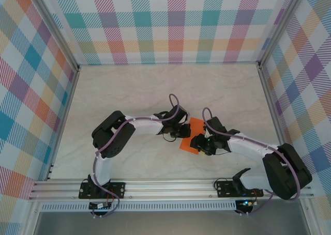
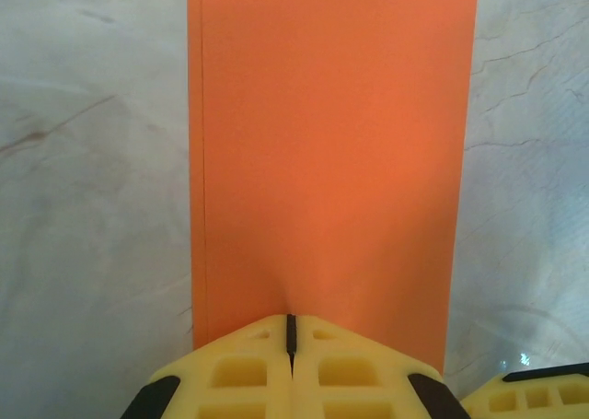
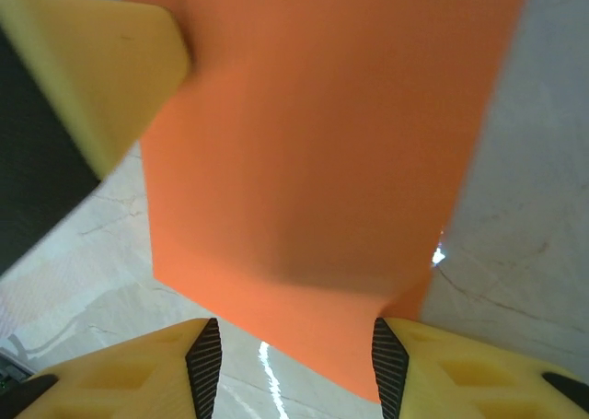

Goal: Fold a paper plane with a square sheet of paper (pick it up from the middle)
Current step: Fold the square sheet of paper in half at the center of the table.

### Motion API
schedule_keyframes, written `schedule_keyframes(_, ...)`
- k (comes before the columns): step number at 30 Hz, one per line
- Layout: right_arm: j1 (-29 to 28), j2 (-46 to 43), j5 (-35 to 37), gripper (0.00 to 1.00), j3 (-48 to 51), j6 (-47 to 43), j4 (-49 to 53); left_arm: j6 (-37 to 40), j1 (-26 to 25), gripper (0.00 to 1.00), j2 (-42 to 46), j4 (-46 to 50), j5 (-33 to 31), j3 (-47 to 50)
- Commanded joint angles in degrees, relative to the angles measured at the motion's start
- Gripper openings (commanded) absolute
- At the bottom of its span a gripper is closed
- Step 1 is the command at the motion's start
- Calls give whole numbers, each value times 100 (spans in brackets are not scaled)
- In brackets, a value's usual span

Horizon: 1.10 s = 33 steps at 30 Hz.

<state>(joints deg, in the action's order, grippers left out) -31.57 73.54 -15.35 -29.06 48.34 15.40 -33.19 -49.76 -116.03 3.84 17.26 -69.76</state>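
The square sheet of paper is bright orange and folded into a long band, held up between my two grippers near the table's middle. In the left wrist view the paper runs straight away from me, a doubled edge showing along its left side. My left gripper is shut on its near edge, and the same gripper meets the sheet from the left. My right gripper is open, its jaws standing well apart round the paper's lower corner, which brushes the right pad. From above, the right gripper sits at the sheet's near end.
The marble-patterned table top is walled by plaid panels on three sides, with aluminium posts at the corners. A metal rail carrying both arm bases runs along the near edge. The left gripper's yellow finger looms close in the right wrist view.
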Motion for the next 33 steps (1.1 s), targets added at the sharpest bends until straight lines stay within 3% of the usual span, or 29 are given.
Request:
schedule_keyframes(1,-20,207,-44,50,-403,-259,-56,72,-202,0,-537,550,-249,86)
schedule_keyframes(7,-15,898,-9,45,-1143,-438,399,188,-158,0,-350,938,-458,-53)
schedule_keyframes(14,144,728,-11,43,-1329,-367,333,249,-98,0,9,1162,-488,-171)
schedule_keyframes(25,296,-634,-181,38,21,341,-543,260,-69,0,114,1875,-692,-447)
schedule_keyframes(27,305,-763,-579,38,409,434,-1097,257,-70,0,135,1899,-698,-485)
schedule_keyframes(33,295,-726,-1211,37,675,378,-1499,195,-79,0,236,1864,-592,-377)
